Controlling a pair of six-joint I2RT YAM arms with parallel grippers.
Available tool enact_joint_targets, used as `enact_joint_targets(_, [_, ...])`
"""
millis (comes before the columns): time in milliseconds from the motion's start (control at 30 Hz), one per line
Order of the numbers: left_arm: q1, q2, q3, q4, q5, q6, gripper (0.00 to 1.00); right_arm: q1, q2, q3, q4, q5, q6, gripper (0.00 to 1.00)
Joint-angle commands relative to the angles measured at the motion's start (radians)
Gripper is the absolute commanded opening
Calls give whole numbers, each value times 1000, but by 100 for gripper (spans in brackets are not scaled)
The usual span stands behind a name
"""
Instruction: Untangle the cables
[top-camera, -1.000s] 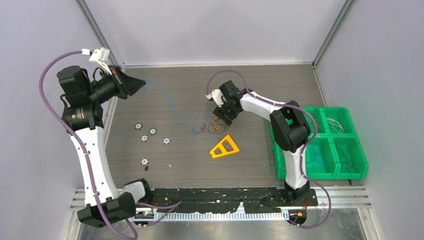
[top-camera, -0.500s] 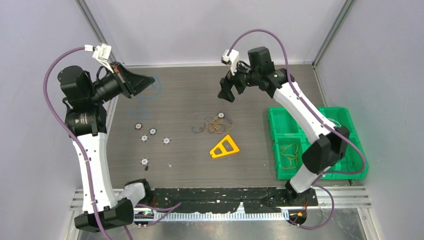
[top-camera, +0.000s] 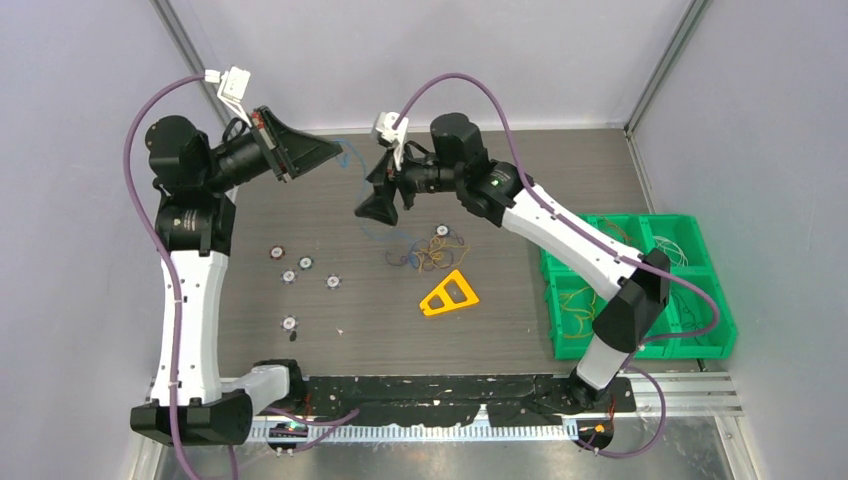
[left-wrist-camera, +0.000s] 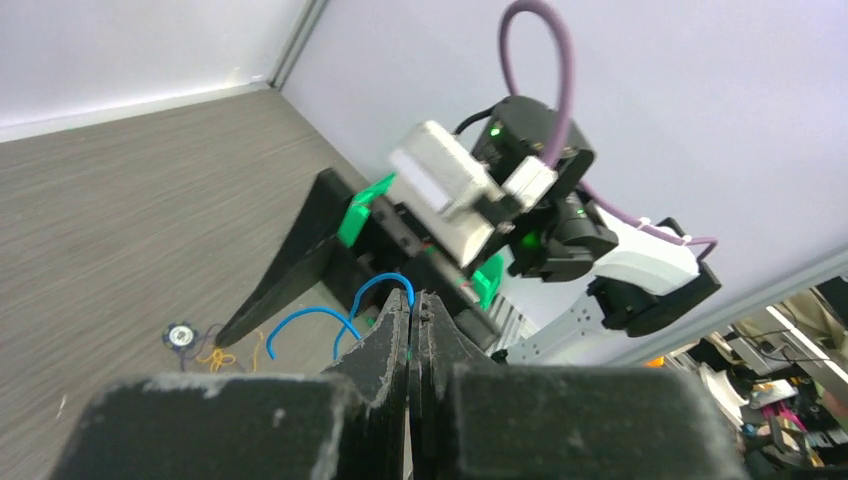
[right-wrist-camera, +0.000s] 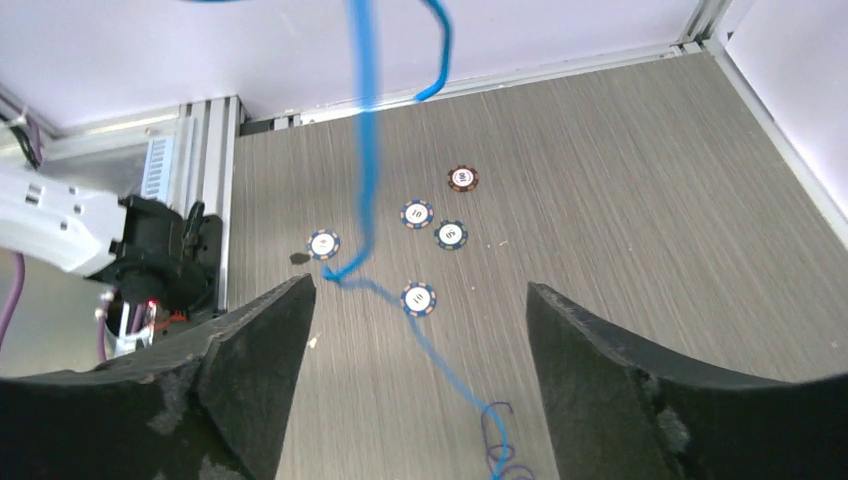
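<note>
Yel. triangle (top-camera: 436, 301), poker chips (top-camera: 305, 263) L, grn bins (top-camera: 690, 272) R

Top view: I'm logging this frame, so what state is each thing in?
left gripper, shut on blue cable, raised.
right gripper, open, raised.
blue cable, lifted, trailing down to the tangle.
tangle, knotted, not lifted.
poker chips, lying flat.
yellow triangle, lying flat.
green bin, holding a few cables.
</note>
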Motion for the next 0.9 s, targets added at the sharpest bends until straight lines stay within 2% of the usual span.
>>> enact_joint_targets(0, [-6, 13, 17, 154, -23, -125, 0, 1, 21, 45, 91, 33, 20, 72])
enact_joint_targets(33, [2, 20, 24, 149, -33, -127, 0, 1, 7, 16, 95, 14, 21, 66])
enact_joint_targets(67, [10, 23, 26, 151, -45, -127, 0, 0, -1, -2, 104, -21, 30, 49])
enact_joint_targets(133, [28, 25, 19, 161, -64, -130, 0, 0, -22, -58, 129, -85, 58, 31])
enact_joint_targets(200, [45, 26, -4, 206, -66, -176, 0, -1, -40, -104, 165, -125, 93, 26])
enact_joint_targets(267, [51, 25, -24, 249, -61, -198, 0, -1, -44, -124, 187, -123, 112, 43])
enact_joint_targets(300, [50, 22, -28, 252, -64, -198, 0, -1, -45, -125, 190, -96, 115, 61])
enact_joint_targets(367, [51, 16, -34, 255, -66, -205, 0, -1, -43, -116, 186, -24, 114, 77])
enact_joint_targets(500, [51, 9, -33, 276, -61, -231, 0, -1, -11, -59, 185, 143, 90, 88])
enact_joint_targets(567, [51, 6, -34, 284, -58, -237, 0, 8, 21, -27, 212, 150, 81, 96])
enact_joint_targets(733, [62, 5, -24, 301, -63, -255, 0, 34, 124, 12, 329, -13, 160, 98])
enact_joint_targets(800, [70, 7, -14, 299, -69, -256, 0, 41, 146, -13, 379, -62, 217, 95])
enact_joint_targets(833, [75, 8, -11, 303, -72, -262, 0, 42, 150, -28, 425, -69, 230, 84])
enact_joint_targets(867, [81, 9, -10, 310, -74, -269, 0, 42, 154, -51, 440, -69, 240, 68])
